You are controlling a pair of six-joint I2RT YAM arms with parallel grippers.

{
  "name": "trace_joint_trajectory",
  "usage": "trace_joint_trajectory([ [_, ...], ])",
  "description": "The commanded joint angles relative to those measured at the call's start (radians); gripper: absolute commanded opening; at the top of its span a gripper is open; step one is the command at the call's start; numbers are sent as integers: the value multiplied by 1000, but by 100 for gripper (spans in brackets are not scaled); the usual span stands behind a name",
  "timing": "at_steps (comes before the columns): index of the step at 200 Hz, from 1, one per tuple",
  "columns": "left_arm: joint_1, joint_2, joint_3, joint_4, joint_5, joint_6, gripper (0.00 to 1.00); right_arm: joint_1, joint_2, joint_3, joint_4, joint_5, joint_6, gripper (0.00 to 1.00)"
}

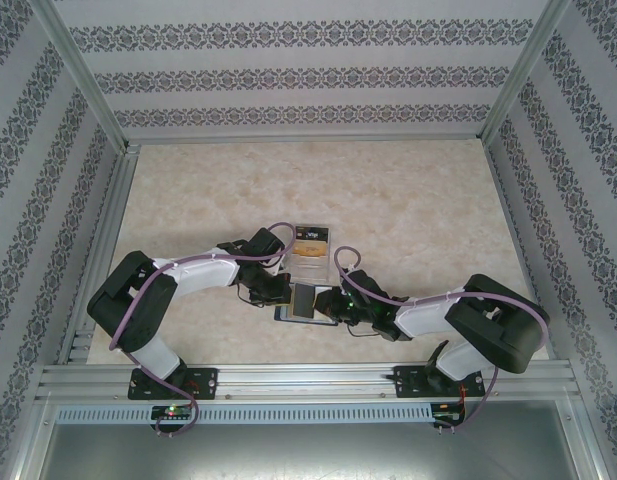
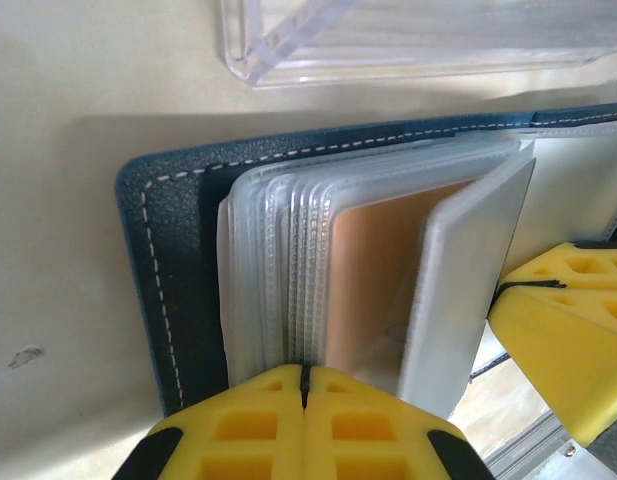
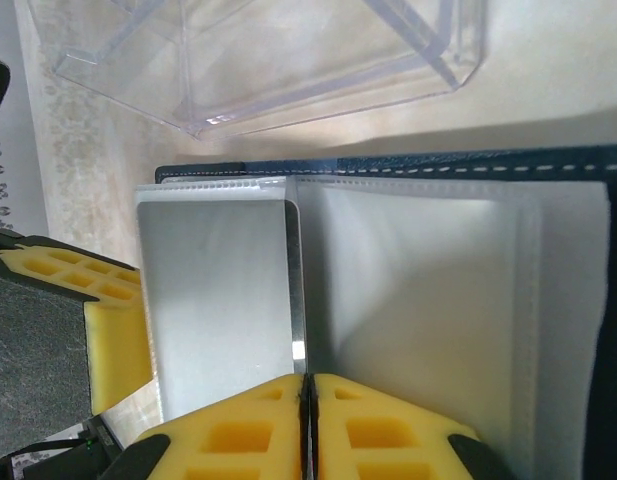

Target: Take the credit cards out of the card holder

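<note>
On beige marble-pattern tabletop (image 1: 418, 200), near centre: dark navy stitched bifold card holder (image 1: 306, 303), opened flat, just in front of clear acrylic stand (image 1: 312, 245).

Enclosure: grey-on-white patterned wallpaper walls (image 1: 308, 75) on three sides, aluminium frame rail (image 1: 308, 378) along near edge. Clear plastic sleeve leaves (image 2: 273, 270) fanned up from holder spine, tan-orange card (image 2: 373, 280) and silver-grey card (image 3: 213, 290) inside sleeves. Yellow pads of left gripper (image 2: 303, 385) pressed together at leaf edges; leaf pinched or not, cannot tell. Yellow pads of right gripper (image 3: 304, 390) slightly apart at edge of one upright leaf. One gripper at each side of holder, facing inward.
</note>
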Motion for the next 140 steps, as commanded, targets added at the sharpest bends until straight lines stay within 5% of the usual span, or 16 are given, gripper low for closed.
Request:
trace_joint_trajectory([
  [1, -15, 43, -24, -94, -75, -8, 0, -9, 20, -8, -11, -17, -9, 13],
  [140, -6, -37, -15, -118, -115, -32, 2, -11, 30, 4, -7, -36, -15, 19],
])
